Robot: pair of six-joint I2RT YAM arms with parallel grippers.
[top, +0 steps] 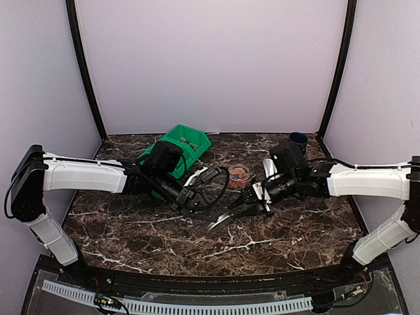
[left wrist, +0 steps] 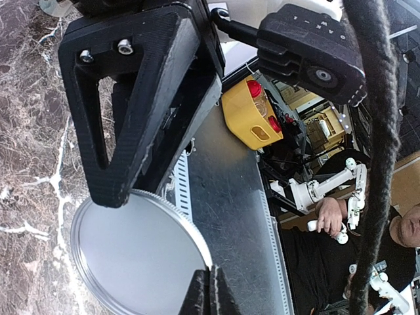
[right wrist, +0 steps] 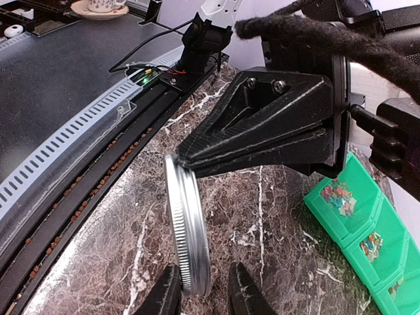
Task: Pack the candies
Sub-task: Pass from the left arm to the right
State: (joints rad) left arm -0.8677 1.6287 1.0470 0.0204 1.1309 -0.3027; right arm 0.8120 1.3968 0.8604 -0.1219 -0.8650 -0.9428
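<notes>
Dark veined marble worktop (top: 125,230), boxed in by pale walls on three sides. Against the far edge, a little left of middle: green three-compartment bin (top: 190,141), with loose candies (right wrist: 339,197) of mixed colours in each compartment. Around the middle of the worktop, just right of the bin: small clear jar (top: 238,173), open-topped by the look, with an orange-red layer inside, probably more candies. Closer to the near edge than the jar, held on edge above the marble: flat round lid (right wrist: 188,223), pale metal by the look, with a ribbed rim.

Left pincer (right wrist: 182,157): pinched fully together on the lid's upper rim. Right pincer (right wrist: 205,296): narrowly parted, astride the lower rim, one finger close against the lid, the other with a sliver of gap; not yet clamped.

Handling, as a judgement: tiny, light, hard pieces, prone to roll, bounce and scatter; too small to pinch singly with any certainty. Better moved by tipping or scooping, with the grip on bin wall or jar side rather than on the candies. Lid likely stiff, thin and slick on its faces; best taken squarely by the ribbed rim, to avoid pivoting.
</notes>
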